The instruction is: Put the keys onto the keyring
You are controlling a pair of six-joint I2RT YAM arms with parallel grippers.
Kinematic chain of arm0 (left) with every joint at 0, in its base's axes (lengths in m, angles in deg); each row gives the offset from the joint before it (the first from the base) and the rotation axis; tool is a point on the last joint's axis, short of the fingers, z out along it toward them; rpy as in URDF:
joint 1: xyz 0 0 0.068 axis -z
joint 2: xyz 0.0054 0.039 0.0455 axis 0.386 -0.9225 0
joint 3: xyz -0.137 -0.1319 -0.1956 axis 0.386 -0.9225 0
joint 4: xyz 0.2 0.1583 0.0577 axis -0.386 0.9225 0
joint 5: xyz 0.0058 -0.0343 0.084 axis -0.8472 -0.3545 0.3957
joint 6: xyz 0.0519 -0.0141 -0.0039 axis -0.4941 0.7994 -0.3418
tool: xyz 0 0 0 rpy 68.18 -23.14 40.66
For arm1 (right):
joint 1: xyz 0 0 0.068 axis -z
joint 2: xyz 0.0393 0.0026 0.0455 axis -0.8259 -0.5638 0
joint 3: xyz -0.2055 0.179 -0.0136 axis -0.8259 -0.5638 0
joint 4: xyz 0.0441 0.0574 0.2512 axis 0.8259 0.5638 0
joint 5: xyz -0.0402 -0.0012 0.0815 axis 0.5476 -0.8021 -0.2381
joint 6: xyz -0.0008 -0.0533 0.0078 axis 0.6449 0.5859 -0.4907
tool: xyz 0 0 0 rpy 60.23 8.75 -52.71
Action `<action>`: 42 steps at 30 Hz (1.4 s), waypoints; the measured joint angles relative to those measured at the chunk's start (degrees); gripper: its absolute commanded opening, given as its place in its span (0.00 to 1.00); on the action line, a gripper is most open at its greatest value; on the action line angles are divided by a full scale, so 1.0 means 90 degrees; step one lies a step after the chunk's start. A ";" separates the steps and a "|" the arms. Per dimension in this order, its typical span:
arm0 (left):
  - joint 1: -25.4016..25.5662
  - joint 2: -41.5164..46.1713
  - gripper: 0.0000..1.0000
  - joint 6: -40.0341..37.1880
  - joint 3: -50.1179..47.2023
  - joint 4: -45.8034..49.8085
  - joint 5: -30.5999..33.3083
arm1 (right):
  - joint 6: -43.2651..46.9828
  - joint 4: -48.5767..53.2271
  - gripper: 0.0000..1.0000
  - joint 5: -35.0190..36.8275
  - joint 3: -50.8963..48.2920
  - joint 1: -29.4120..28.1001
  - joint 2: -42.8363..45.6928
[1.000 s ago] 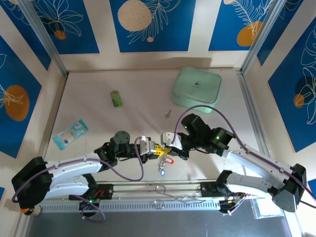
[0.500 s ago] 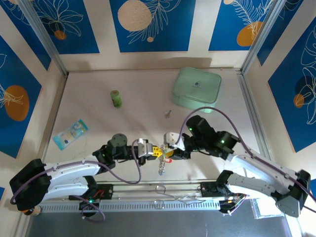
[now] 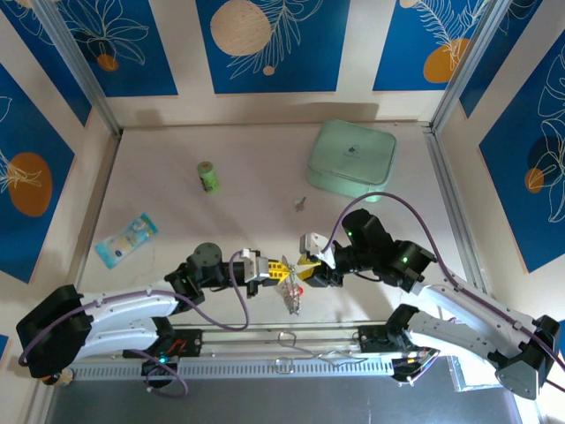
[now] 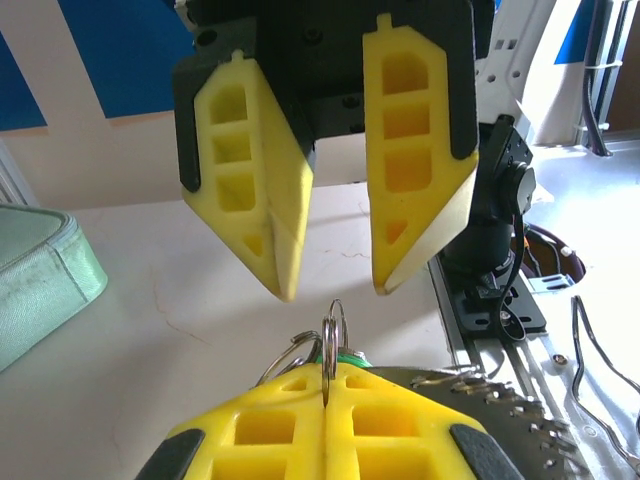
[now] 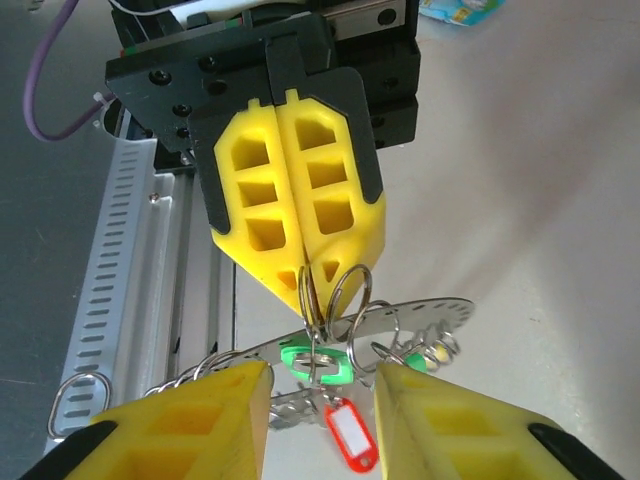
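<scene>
Pinching the bunch at the top: left gripper (image 5: 303, 275) is clamped shut on the thin wire loops (image 5: 335, 295), likely so everything hangs free and presents an opening. The beaded keyring (image 5: 430, 312) dangles just under those loops, above the near edge of the table (image 3: 159, 203), with the green-tag key (image 5: 312, 360) and red-tag key (image 5: 350, 440) hanging off it. Right gripper (image 5: 320, 385) faces it tip to tip, fingers apart, straddling the loops and gripping nothing; my read is it's lining up to work a loop. One plain silver key (image 3: 300, 204) lies loose mid-table, well apart, so not done. Pale tabletop also carries a mint-green box (image 3: 351, 159), green bottle (image 3: 207, 177) and blue packet (image 3: 126, 238). Blue leaf-print wall panels (image 3: 265, 44) surround it.
</scene>
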 measured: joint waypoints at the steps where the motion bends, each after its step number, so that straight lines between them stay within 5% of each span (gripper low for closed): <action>1: 0.0000 -0.0002 0.00 0.0000 0.0000 -0.0010 0.0000 | -0.0022 -0.0007 0.30 -0.0007 0.0000 -0.0002 -0.0032; 10: 0.0000 -0.0007 0.00 -0.0002 0.0000 -0.0024 0.0005 | -0.0046 -0.0063 0.06 -0.0051 0.0000 -0.0036 -0.0153; 16: 0.0000 -0.0005 0.00 0.0002 0.0000 -0.0036 0.0046 | -0.0041 -0.0061 0.00 0.0027 0.0000 -0.0036 -0.0168; 21: -0.0002 0.0000 0.00 0.0024 0.0000 -0.0056 0.0044 | -0.0041 -0.0012 0.03 0.0070 0.0000 -0.0121 -0.0393; 29: 0.0000 0.0017 0.00 0.0024 0.0000 -0.0143 0.0041 | -0.0041 -0.0019 0.23 0.0177 -0.0056 -0.0172 -0.0233; 42: 0.0000 -0.0051 0.00 0.0100 0.0000 -0.0474 -0.0034 | 0.0007 -0.0318 0.22 0.0194 -0.0129 -0.0316 -0.0075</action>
